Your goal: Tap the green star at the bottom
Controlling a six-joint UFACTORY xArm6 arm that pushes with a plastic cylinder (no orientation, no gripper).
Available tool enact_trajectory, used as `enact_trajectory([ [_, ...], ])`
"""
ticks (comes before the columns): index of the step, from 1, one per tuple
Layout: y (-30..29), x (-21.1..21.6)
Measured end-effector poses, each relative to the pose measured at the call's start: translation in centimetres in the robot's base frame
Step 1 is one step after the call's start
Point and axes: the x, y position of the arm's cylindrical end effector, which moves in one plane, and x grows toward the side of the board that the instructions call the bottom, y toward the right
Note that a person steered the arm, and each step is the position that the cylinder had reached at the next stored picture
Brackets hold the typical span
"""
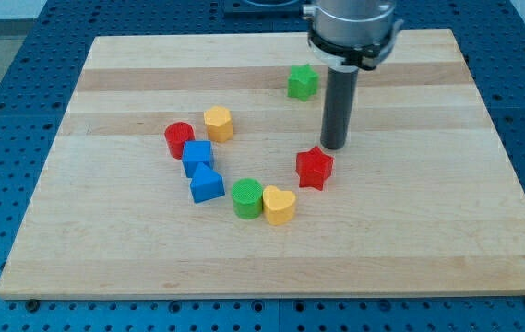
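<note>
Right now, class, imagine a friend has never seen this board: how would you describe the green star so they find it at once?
Start at the wooden board and look toward the view's top, just left of the dark rod. The green star sits there alone, above and left of my tip. The only other green piece, the green cylinder, is round and packed among blocks lower down.

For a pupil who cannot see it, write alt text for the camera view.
My tip rests on a wooden board, just above the red star and below-right of the green star. Left of them curve a yellow heart, green cylinder, two blue blocks, red cylinder and yellow hexagon.
</note>
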Motion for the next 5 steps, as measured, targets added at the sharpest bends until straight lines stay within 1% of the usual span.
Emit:
enact_trajectory([
  [1,0.1,1.3],
  [2,-0.1,4.3],
  [5,-1.5,5.3],
])
